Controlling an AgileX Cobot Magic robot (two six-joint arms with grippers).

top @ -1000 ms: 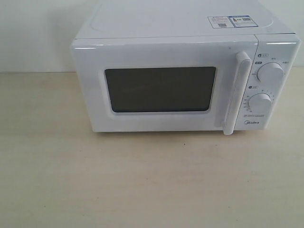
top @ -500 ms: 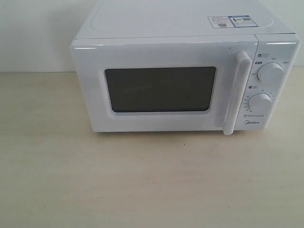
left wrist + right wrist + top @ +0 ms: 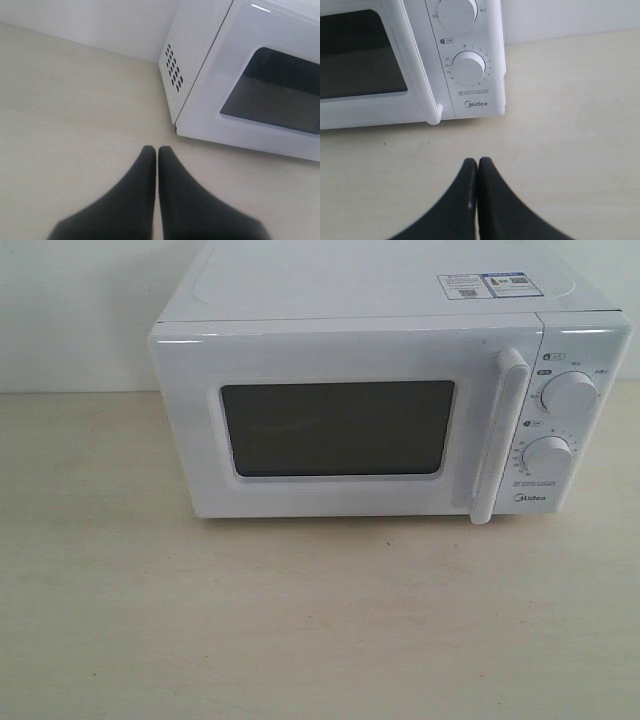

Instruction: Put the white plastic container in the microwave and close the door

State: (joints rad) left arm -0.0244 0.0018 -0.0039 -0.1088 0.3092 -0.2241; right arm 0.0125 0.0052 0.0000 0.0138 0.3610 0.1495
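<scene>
Jaws first: the left jaws are pressed together with nothing between them, their black fingers [image 3: 142, 200] over the pale surface [image 3: 60, 125] near the vented side corner of the microwave [image 3: 192, 40]. The right jaws are likewise closed and empty, fingers [image 3: 492, 205] over the surface in front of the lower knob [image 3: 468, 68]. The microwave stands on the surface by the white wall [image 3: 70, 310], its door [image 3: 200, 420] shut flush, bar handle [image 3: 497, 435] upright; nothing can be made out behind the dark window [image 3: 338, 428]

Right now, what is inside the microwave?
The door is shut. Through its dark window nothing distinct shows, so the inside of the microwave is hidden.
</scene>
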